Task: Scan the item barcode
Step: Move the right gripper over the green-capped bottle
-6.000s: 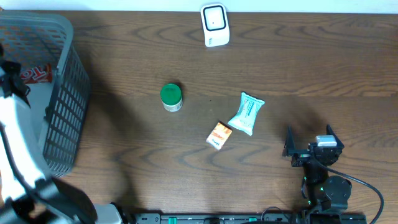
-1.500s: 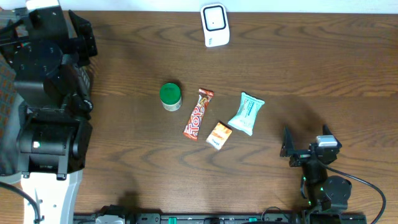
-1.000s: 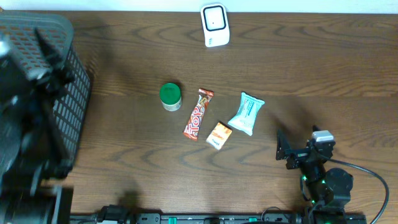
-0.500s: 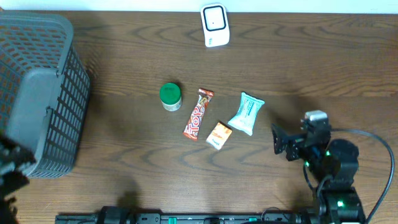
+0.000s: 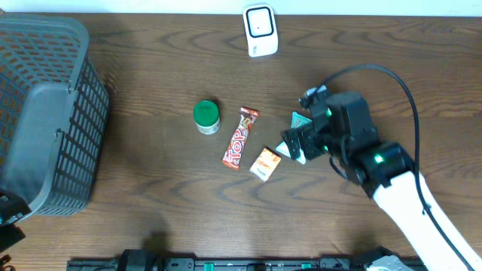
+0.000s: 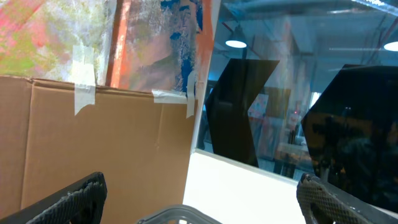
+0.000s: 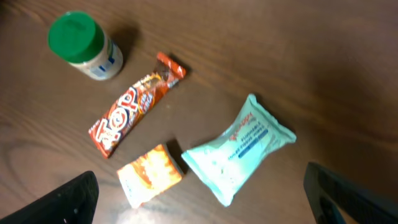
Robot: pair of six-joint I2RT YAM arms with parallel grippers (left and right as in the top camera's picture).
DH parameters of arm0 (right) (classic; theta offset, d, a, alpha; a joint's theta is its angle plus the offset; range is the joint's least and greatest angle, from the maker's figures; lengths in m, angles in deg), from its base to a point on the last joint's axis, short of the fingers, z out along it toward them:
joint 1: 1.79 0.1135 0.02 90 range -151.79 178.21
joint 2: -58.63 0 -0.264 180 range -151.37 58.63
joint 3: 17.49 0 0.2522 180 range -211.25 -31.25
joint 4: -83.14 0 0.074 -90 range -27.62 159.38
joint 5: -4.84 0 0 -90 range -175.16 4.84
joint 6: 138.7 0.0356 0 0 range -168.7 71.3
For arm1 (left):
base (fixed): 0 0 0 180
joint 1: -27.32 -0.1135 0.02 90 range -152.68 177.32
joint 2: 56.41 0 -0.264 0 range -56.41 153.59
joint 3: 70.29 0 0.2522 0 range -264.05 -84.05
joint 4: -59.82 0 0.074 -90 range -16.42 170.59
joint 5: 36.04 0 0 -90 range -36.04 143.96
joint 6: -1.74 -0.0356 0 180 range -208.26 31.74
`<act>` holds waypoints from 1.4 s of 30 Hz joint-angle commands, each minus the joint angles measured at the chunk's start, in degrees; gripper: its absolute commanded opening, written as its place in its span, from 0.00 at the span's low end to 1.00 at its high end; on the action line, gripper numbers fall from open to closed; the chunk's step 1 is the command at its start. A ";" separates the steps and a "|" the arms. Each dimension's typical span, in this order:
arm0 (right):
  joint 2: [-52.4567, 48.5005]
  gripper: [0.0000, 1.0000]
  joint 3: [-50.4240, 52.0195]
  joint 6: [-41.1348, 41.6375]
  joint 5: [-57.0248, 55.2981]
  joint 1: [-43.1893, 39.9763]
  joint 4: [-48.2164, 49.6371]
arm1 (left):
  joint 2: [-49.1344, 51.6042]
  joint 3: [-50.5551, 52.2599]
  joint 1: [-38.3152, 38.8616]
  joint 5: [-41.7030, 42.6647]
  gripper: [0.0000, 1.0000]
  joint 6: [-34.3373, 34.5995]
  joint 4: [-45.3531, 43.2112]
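Across the right side of the overhead view, the right arm reached up from the lower right corner toward the middle. The right gripper hung over the teal packet with its jaws spread wide and gripping nothing. At the lower left edge only a dark scrap of the left arm showed. Its wrist view looked out over a cardboard sheet and dark window panes. The left gripper was likewise released, its two fingertips far apart in the bottom corners. A grey mesh basket filled the left side of the overhead view, its solid grey floor visible. I could not tell whether anything lay in it. The scanner, white with a dark window, stood at the top centre of the wooden table, well apart from the goods. The right wrist view showed four items. A green-lidded jar with a white and blue label sat at the upper left. A red-orange candy bar lettered "TOP" in white lay slanted below it. A small orange packet sat just beside the teal packet's lower end. The teal packet's blue print was too small to read.
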State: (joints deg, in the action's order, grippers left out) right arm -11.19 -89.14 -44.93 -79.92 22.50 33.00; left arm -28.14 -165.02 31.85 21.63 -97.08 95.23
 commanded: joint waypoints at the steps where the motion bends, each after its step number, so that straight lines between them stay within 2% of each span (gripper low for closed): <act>1: -4.98 0.99 -8.22 3.91 5.68 0.57 -3.74 | -0.04 0.13 -0.31 -1.40 0.98 0.31 -0.26; 6: -5.84 0.99 -8.76 3.91 17.77 0.57 -4.66 | -0.04 0.13 -0.31 -1.40 0.98 0.31 0.20; 17: -7.65 0.99 -8.76 8.02 12.61 1.92 -3.74 | -0.04 0.13 -0.31 -1.38 0.98 0.33 0.11; 25: -16.09 0.99 -11.04 7.28 8.13 6.45 -3.13 | -0.59 0.13 -0.31 -1.38 0.98 0.33 -0.37; 31: -22.47 0.99 -19.78 4.70 7.74 8.55 -5.73 | -0.63 0.11 -0.31 -1.38 0.98 0.33 -0.57; 42: -34.27 0.99 -43.65 2.36 6.64 8.83 -20.24 | -0.63 0.13 -0.31 -1.38 0.98 0.33 -0.48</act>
State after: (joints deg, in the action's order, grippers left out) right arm -43.69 -127.76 -40.01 -72.88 30.92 13.87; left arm -28.16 -165.02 31.85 20.77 -97.06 95.02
